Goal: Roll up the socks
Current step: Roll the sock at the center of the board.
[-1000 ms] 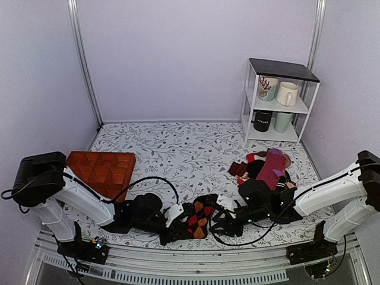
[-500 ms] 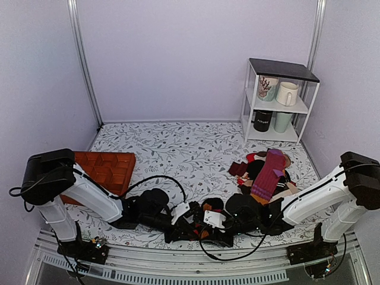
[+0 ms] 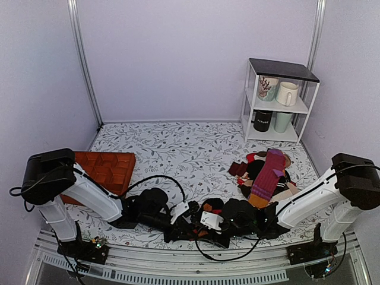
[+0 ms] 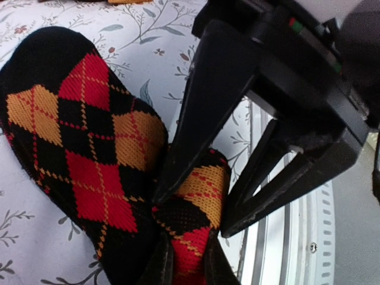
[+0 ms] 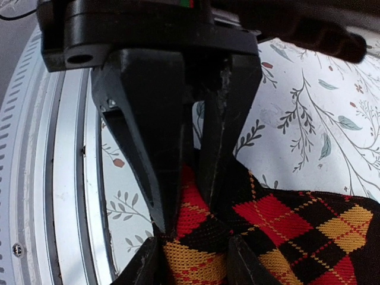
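The socks, black argyle with red and orange diamonds, lie bunched on the floral cloth near the table's front edge. From above, the two arms hide most of the socks. My left gripper is shut on a narrow fold of them. My right gripper comes from the opposite side and is still part open around the same fold a little further along, the knit filling the gap between its fingers. In the top view the left gripper and right gripper almost touch.
An orange-brown compartment tray lies at the left. A pile of other socks with a purple one on top sits right of centre. A white shelf with mugs stands at the back right. The metal front rail runs just below the grippers.
My right arm has moved left onto the socks and its jaws have narrowed around the fold. The left arm has shifted slightly right, still gripping. The argyle patch seen from above is now mostly covered.
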Tool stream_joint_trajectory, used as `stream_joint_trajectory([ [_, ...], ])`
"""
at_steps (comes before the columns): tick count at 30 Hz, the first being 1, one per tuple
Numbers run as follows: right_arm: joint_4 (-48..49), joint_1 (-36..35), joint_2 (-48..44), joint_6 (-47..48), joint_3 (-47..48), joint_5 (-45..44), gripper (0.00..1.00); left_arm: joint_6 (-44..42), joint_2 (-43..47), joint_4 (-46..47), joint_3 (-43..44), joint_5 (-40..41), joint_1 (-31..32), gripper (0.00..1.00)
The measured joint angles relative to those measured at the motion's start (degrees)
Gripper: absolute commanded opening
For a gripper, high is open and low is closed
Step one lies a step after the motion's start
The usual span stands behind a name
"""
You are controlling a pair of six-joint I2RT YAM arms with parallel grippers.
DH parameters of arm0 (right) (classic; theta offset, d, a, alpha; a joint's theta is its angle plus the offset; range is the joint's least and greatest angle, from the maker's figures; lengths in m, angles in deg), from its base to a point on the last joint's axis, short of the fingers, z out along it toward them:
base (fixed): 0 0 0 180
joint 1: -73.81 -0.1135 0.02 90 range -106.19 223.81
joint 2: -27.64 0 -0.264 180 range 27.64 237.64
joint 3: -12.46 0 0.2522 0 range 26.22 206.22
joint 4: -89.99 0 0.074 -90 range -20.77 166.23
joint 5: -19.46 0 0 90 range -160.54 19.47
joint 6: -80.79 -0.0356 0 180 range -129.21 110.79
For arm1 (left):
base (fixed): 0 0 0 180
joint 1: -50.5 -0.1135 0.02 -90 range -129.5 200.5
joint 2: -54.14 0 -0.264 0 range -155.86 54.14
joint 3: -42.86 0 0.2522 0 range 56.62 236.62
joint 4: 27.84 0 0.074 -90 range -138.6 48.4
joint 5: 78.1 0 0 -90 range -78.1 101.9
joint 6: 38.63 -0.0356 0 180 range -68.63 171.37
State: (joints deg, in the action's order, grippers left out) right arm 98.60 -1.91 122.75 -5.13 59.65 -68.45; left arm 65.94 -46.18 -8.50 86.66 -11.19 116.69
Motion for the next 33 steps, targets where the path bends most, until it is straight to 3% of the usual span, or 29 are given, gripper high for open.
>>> stream_joint_trajectory([
  [6,0.2,-0.7,-0.8,-3.0,-0.6,-2.6,0.48,0.0,-0.1,0.4,-0.1,-0.1,-0.3,0.00],
  [9,-0.7,-0.8,-4.0,-3.6,-2.1,-3.1,0.57,-0.2,-0.3,0.6,-0.1,-0.3,-0.5,0.00],
  [17,3.0,2.7,-16.5,-1.7,-10.6,5.8,0.57,-0.2,-0.3,1.4,-0.5,-0.4,-0.6,0.00],
  [24,11.7,5.6,-11.9,0.3,-12.3,12.6,0.57,-0.2,-0.6,2.1,-0.7,-0.6,-0.6,0.00],
  [33,18.9,5.6,-3.5,0.7,-11.3,14.9,0.56,-0.2,-0.7,2.3,-0.7,-0.8,-0.7,0.00],
])
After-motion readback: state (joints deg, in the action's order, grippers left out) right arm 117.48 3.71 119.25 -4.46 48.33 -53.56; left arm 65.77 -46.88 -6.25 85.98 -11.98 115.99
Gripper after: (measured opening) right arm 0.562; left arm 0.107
